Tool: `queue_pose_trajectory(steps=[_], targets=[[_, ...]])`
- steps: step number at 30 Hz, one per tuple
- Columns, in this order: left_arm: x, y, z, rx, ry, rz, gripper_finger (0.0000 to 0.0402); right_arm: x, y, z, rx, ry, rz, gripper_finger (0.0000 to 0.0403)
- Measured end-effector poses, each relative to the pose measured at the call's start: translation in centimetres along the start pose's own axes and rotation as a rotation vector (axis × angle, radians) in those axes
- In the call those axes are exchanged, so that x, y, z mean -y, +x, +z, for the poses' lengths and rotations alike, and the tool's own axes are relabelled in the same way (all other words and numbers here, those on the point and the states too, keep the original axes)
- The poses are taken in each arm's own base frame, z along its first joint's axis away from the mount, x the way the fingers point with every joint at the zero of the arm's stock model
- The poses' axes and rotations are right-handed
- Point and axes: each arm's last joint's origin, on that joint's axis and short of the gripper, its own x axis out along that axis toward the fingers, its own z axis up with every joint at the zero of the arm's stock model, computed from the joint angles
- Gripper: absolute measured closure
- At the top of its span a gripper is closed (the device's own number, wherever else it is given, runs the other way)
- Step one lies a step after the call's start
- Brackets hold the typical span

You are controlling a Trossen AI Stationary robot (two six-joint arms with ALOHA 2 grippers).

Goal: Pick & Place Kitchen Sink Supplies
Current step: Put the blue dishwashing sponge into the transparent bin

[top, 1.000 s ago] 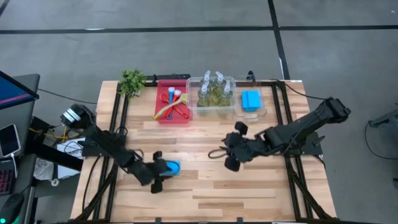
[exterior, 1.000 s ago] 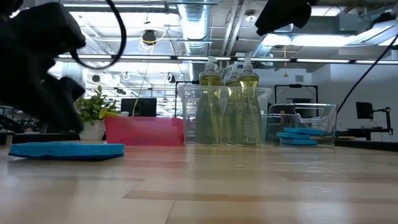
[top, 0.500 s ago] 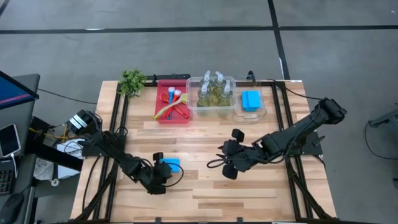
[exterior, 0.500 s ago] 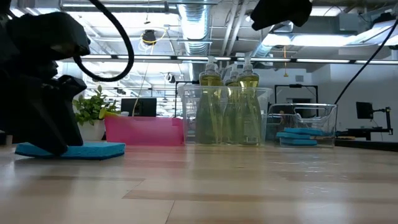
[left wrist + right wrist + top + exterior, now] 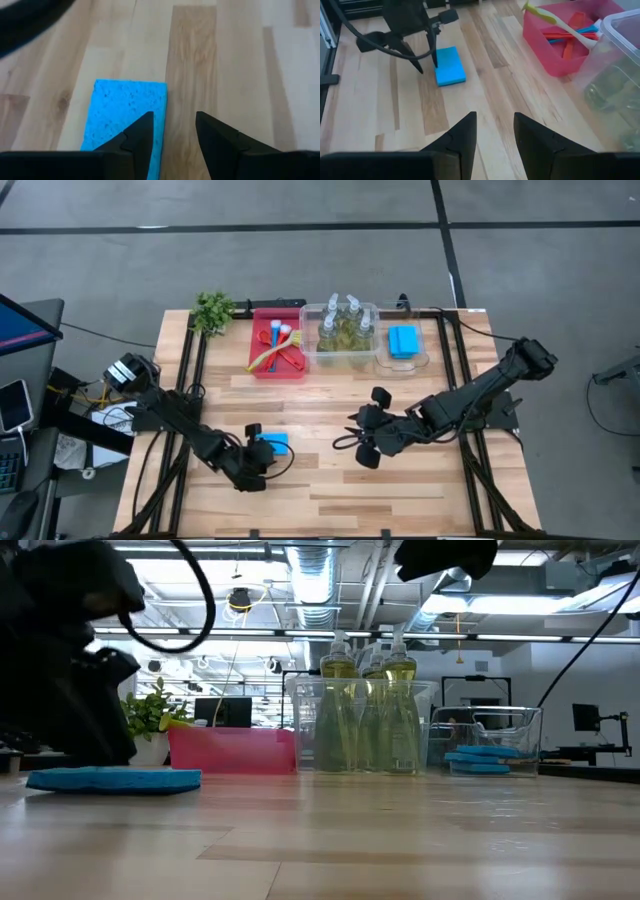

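Note:
A flat blue sponge (image 5: 278,443) lies on the wooden table (image 5: 330,490) at its near left; it also shows in the low view (image 5: 113,780) and the left wrist view (image 5: 122,115). My left gripper (image 5: 262,454) is open and slants down at it. One fingertip (image 5: 145,122) stands over the sponge's long edge, the other over bare wood. My right gripper (image 5: 360,438) hangs open above the table's middle with nothing between its fingers (image 5: 495,120). At the far edge, the brushes lie in a red tray (image 5: 277,348), and one clear bin (image 5: 345,332) holds bottles, another (image 5: 403,343) blue sponges. My left gripper has one fingertip over the sponge's long edge (image 5: 161,107), coming slantwise from above at the table's near left. Whether that fingertip touches the sponge cannot be told. The sponge lies flat on the table.
A small green plant (image 5: 212,310) stands at the far left corner. Black frame rails (image 5: 190,370) run along both sides of the table. Bare wood stretches between the two grippers and along the near edge.
My left gripper has tipped further down over the sponge; half a second ago its finger stood on the sponge's end, now it is a little higher. The sponge has slid slightly toward the far edge and lies flat. My right gripper has drifted a little toward the table's near left.

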Motion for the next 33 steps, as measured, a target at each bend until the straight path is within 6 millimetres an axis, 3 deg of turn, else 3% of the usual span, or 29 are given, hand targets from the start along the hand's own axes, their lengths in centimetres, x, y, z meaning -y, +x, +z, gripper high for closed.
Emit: queue_pose_trajectory(steps=[8, 22, 28, 33], targets=[[-0.1, -0.3, 0.1, 0.009, 0.075, -0.008, 0.0253, 0.0, 0.0, 0.0, 0.003, -0.003, -0.006, 0.028], [-2.2, 0.6, -3.8, -0.057, -0.119, 0.075, 0.0259, 0.0, 0.0, 0.0, 0.003, -0.003, -0.006, 0.028], [-2.0, 0.7, -3.6, -0.03, -0.155, 0.053, 0.0325, 0.0, 0.2, -0.2, 0.011, 0.012, -0.001, 0.028], [-1.5, 0.8, -3.0, 0.007, -0.205, -0.025, 0.039, 0.1, 0.9, -1.4, -0.003, 0.062, -0.007, 0.028]])
